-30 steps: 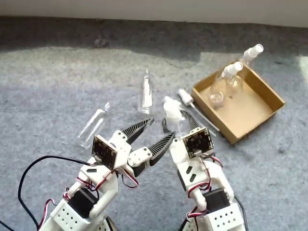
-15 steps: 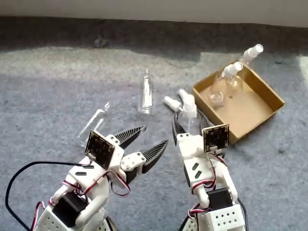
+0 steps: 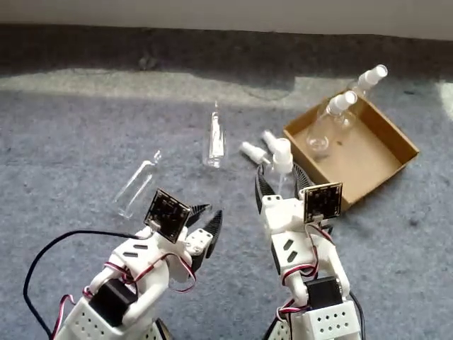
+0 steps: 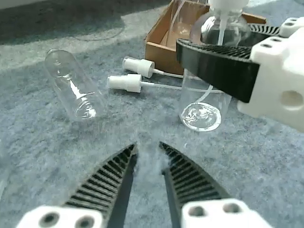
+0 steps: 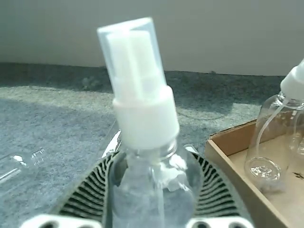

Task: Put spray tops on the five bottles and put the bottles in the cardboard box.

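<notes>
My right gripper (image 3: 281, 177) is shut on an upright clear bottle (image 5: 152, 194) with a white spray top (image 5: 142, 109) on it, just left of the cardboard box (image 3: 396, 142). The bottle (image 4: 204, 102) is held off the carpet with its base down. My left gripper (image 3: 211, 215) sits lower left of it, almost shut, a thin gap at the fingertips (image 4: 133, 151), nothing held. Two capped bottles (image 3: 333, 120) lean in the box. Two bare bottles lie on the carpet, one (image 3: 214, 138) ahead and one (image 3: 138, 185) to the left. Two loose spray tops (image 3: 251, 151) (image 3: 269, 138) lie between them and the box.
Grey carpet (image 3: 85, 134) covers the floor, with open room to the left and far side. A wall base runs along the back. A black cable (image 3: 42, 255) trails beside the left arm. The box's near corner (image 5: 228, 142) is close to the held bottle.
My left gripper drew back toward its base and closed from wide open to nearly shut. My right gripper carried the capped bottle rightward toward the box.
</notes>
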Robot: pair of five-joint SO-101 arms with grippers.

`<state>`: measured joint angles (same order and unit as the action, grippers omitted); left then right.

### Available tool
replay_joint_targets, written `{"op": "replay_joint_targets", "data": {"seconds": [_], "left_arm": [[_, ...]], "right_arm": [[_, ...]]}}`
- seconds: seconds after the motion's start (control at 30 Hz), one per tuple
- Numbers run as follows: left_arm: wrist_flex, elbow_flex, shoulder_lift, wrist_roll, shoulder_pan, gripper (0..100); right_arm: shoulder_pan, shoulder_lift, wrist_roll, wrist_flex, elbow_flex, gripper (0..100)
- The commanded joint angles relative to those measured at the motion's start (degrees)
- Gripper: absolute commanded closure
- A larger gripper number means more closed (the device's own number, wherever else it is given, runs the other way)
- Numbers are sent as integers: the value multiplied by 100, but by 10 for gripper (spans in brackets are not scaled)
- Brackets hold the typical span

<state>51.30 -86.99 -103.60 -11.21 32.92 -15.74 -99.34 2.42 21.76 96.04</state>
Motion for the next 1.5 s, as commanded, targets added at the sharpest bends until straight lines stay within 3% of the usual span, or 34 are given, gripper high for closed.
{"op": "replay_joint_targets", "data": {"seconds": [0.0,0.17,0.37,0.57,0.93,1.13,1.47], "left_arm": [[-879,-497,-66,53,251,955],[-1354,-1015,-57,70,1165,955],[-1319,-1007,-66,70,1235,955],[-1319,-1007,-66,44,1226,955],[-1547,-1007,-66,35,1191,955],[-1996,-1007,-48,26,497,955],[-2347,-1007,-22,26,215,955]], "right_arm": [[-66,-101,70,-180,1007,928],[-567,-101,79,-866,1007,928],[-699,-101,79,-971,1007,928],[-1279,-101,79,-1473,1007,928],[-1587,-101,62,-1815,1007,928],[-1560,-101,53,-1815,1007,928],[-1587,-110,62,-1815,998,928]]}}
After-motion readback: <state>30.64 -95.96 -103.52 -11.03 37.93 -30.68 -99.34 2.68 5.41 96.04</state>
